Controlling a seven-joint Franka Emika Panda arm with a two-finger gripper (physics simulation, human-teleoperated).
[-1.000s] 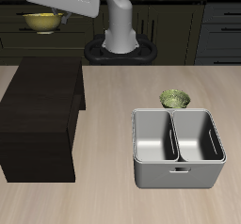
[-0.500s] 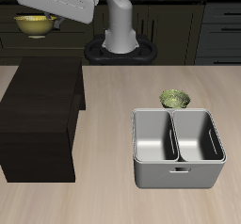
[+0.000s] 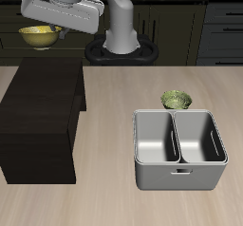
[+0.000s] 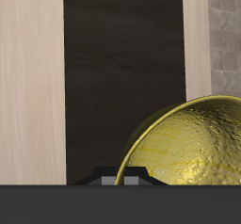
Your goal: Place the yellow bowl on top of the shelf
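The hand [image 3: 46, 28] gripped the yellow bowl [image 3: 40, 36] by its rim, above the shelf [image 3: 43, 116]. The bowl hung clear of the shelf's flat top.

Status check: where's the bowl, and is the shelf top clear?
Gripper shut on yellow bowl, carried above shelf back end. Not yet set down. Nothing on the shelf top.

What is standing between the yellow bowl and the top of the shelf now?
Nothing visible. The pincer holds the yellow bowl in the air above the back end of the shelf, whose flat top is bare. The greenish bowl and grey bin stand apart from it.
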